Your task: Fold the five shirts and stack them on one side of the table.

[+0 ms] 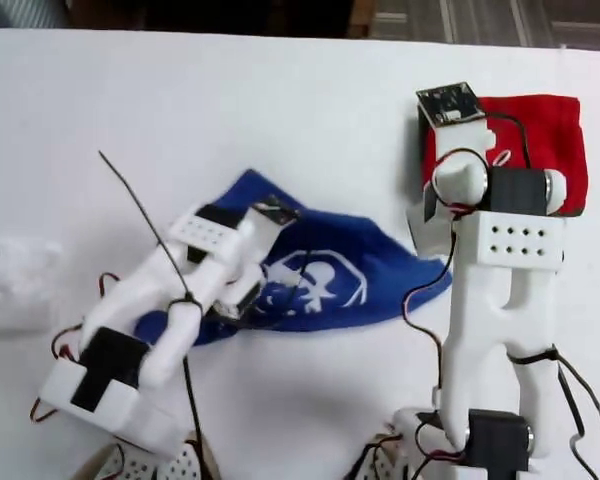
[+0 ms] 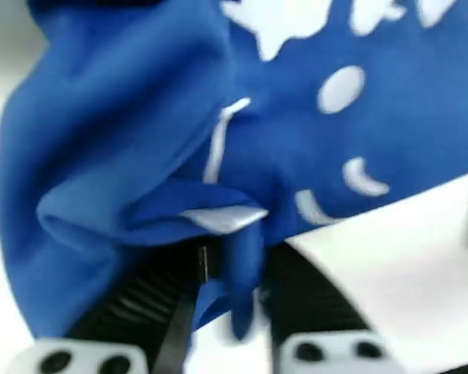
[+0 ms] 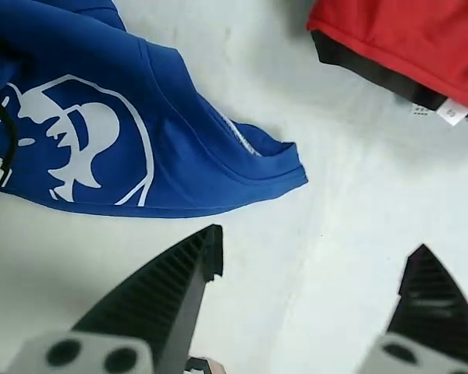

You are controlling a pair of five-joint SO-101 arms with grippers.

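- The blue shirt (image 1: 330,280) is laid mid-surface (image 1: 180,110), with a bunched edge pinched in the left pincer (image 2: 238,261).
- The right pincer (image 3: 318,245) is held spread over bare surface beside the folded red shirt (image 1: 545,130).
- Folding is judged under way; next, the pinched edge likely needs carrying across.

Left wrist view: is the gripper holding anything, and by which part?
The left gripper is shut on the blue shirt, pinching a bunched fold of its cloth. The right gripper is open and holds nothing.
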